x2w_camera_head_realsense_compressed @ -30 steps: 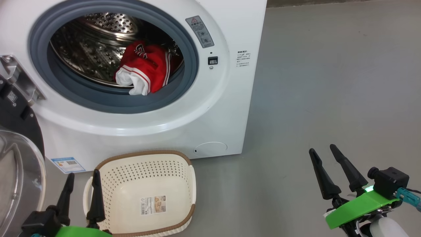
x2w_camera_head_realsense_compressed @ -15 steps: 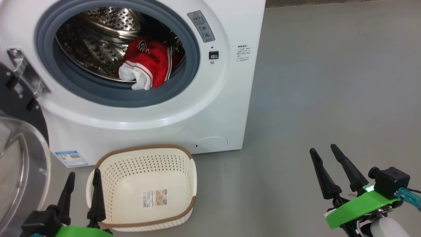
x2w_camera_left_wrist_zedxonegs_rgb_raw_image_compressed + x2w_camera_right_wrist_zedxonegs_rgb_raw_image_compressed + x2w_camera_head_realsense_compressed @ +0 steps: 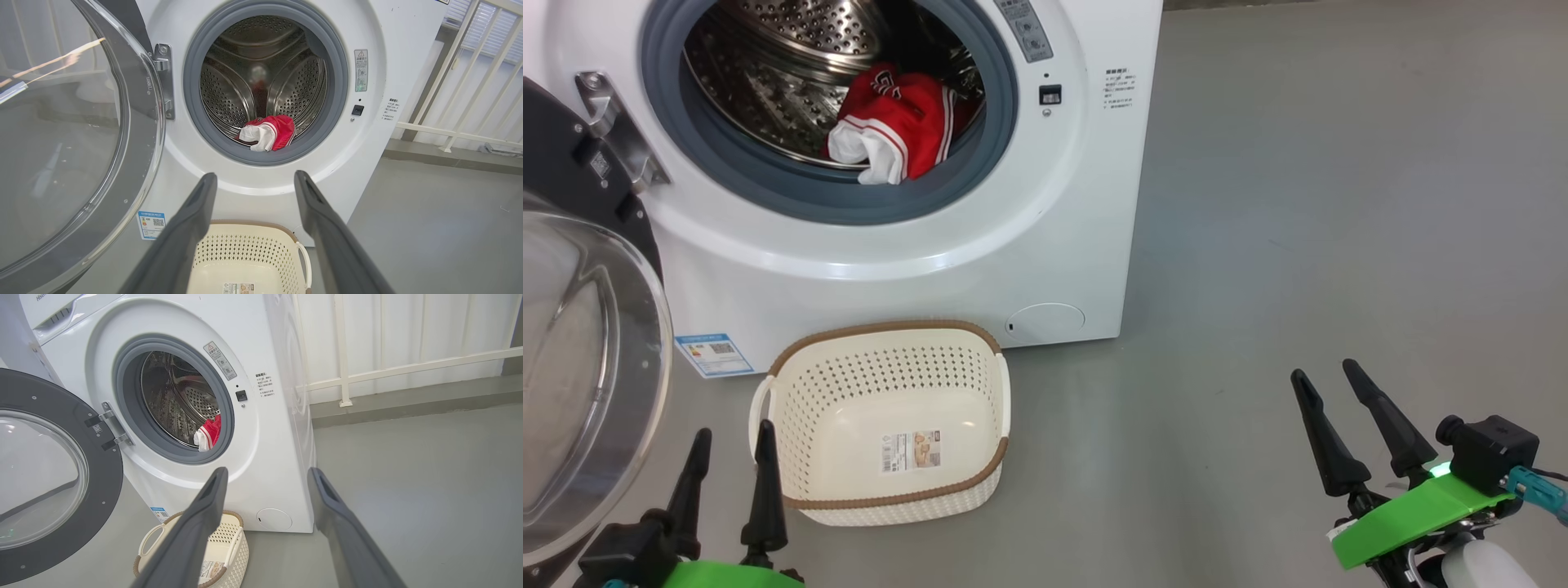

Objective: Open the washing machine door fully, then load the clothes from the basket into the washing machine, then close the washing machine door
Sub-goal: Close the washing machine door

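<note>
Two grippers parted wide and holding nothing: the left gripper [image 3: 733, 430] low and near, by the near left corner of the basket [image 3: 882, 327], the right gripper [image 3: 1323, 369] well apart to the right over bare grey floor [image 3: 1298, 204]. Red clothes [image 3: 898, 122] bundled inside the washing machine [image 3: 1054, 245], at the front of the steel drum [image 3: 229, 94], against the grey gasket [image 3: 833, 208]. Basket on the floor just before the machine, only a sticker [image 3: 912, 452] inside.

Washing machine door [image 3: 588, 359] wide open to the left.
- From the head: door cut off at the left edge, drum top cropped.
- From the right wrist: most of the door's dark ring, the hinge [image 3: 110, 428], a white railing [image 3: 408, 365] behind.
- From the left wrist: deep into the drum, far wall blurred, possibly a red reflection there.

Print on the jersey too crumpled to read.
</note>
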{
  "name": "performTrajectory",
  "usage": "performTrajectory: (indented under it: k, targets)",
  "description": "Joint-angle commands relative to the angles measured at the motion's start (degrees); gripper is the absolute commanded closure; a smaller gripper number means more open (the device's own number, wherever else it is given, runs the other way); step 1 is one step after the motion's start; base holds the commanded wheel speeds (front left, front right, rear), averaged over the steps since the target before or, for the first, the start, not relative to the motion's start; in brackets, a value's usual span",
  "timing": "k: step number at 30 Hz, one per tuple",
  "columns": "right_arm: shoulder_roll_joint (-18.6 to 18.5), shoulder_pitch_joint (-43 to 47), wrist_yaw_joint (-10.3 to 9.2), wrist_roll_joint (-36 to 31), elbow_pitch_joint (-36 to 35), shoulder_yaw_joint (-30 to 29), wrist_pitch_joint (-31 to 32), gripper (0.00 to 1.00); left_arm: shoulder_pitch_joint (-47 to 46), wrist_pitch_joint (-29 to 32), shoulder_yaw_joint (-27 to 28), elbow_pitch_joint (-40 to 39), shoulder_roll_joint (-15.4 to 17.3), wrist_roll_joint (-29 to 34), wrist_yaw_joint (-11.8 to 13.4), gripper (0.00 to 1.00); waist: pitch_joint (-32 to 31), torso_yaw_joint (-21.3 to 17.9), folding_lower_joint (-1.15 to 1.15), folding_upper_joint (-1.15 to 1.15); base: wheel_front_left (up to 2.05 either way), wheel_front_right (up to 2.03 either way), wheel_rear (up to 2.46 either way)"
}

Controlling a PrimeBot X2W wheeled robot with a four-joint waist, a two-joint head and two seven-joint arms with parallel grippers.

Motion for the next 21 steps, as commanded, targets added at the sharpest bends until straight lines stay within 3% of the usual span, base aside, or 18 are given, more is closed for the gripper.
performTrajectory:
  k: [1,21]
  targets:
    - [-0.8,0.2,0.09,-0.1,-1.1,1.3,-0.3,0.00,-0.4,-0.3,1.6,-1.2,0.9,0.0,-0.2,0.00,-0.2,0.0,0.00,0.00,-0.03,0.03,0.00]
    - [-1.5,0.7,0.09,0.3,-0.9,2.0,-0.3,0.00,0.4,-0.3,1.3,-1.1,1.0,-0.2,-0.2,0.00,-1.3,0.1,0.00,0.00,0.00,0.00,0.00]
